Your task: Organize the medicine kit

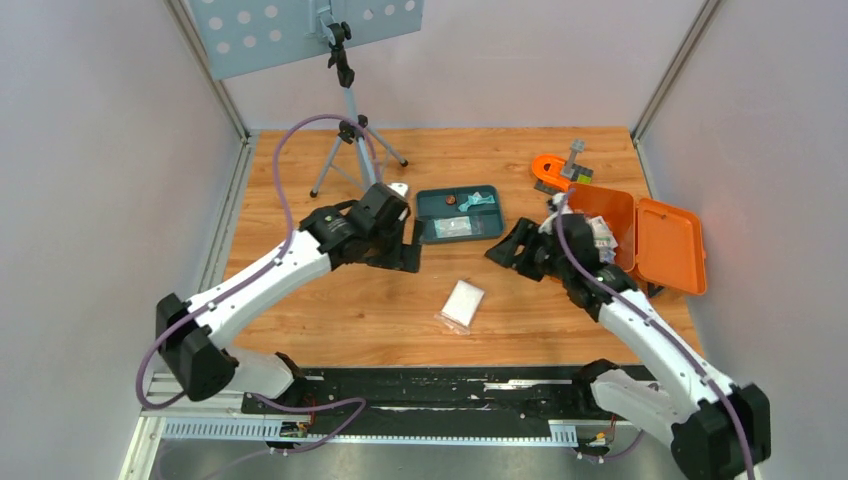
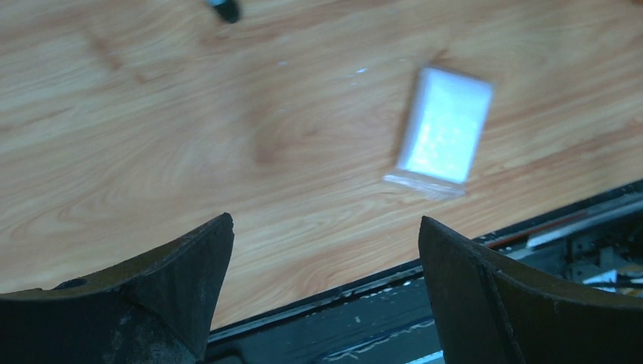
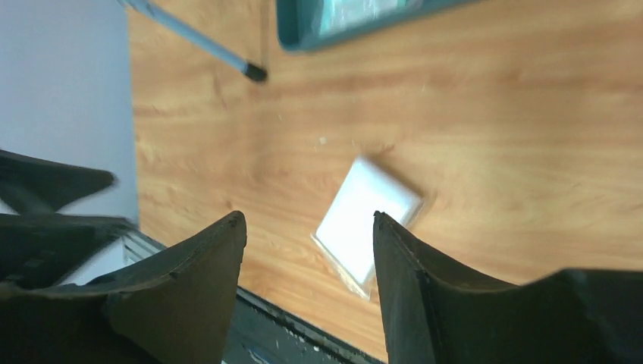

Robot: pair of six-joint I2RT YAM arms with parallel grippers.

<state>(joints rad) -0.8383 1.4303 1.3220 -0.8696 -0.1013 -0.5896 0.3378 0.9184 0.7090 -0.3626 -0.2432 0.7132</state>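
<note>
The orange rectangular plastic medicine kit (image 1: 668,246) lies open at the table's three o'clock edge. Its hinged lid is folded out toward the wall, and some white items sit in the base. A small flat white packet in clear plastic (image 1: 462,301) lies alone on the wooden table (image 1: 350,310) near the centre, toward six o'clock and well apart from the kit. A dark teal divided plastic tray (image 1: 421,214) sits at twelve o'clock from the packet.

The left fingers (image 1: 408,258) are spread very wide and hold nothing, hanging at ten o'clock from the packet. The right fingers (image 1: 503,250) are parted to a moderate gap, also empty, at about one o'clock from it. In the right wrist view the packet lies just beyond that gap.

The step in hand looks like picking up the packet for the kit, and the right arm seems better placed, being on the kit's side. The packet is thin, so the fingers should straddle its shorter width, touch the table lightly and close on the edges. The slippery wrapper may slide rather than lift. The left arm should keep out of the way.
</note>
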